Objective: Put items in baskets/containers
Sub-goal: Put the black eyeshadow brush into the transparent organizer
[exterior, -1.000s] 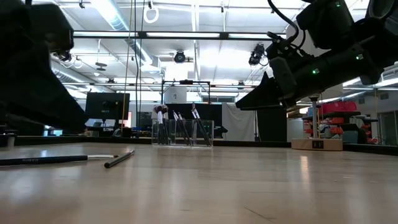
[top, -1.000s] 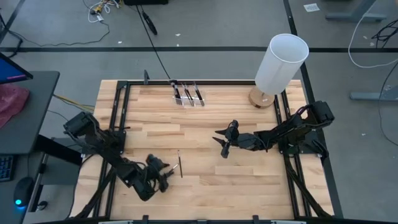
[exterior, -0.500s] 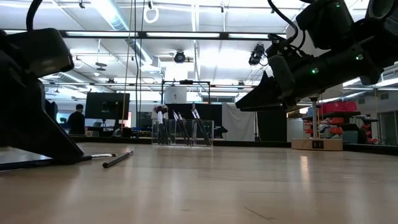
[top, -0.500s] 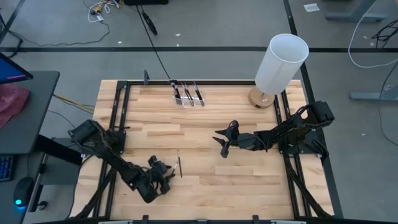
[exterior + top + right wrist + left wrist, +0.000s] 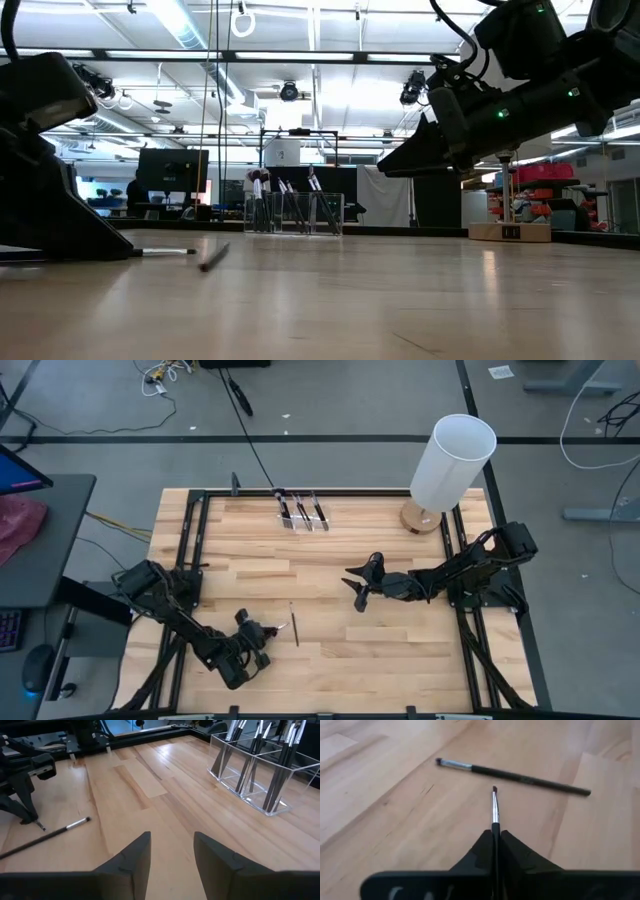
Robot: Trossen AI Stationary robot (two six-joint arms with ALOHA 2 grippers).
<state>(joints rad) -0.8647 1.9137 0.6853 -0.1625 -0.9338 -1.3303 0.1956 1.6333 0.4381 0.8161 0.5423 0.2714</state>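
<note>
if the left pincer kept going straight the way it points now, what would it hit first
Most likely the loose brush lying crosswise on the table just ahead. The left pincer, shut on a thin brush, aims its bristle tip at that handle, though the gap between them is hard to judge.

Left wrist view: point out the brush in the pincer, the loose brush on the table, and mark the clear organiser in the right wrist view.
held brush (image 5: 495,812), left wrist view, on its silver ferrule.
loose brush (image 5: 520,777), left wrist view, mid-handle.
clear organiser (image 5: 260,785), right wrist view, on its front wall.
</note>
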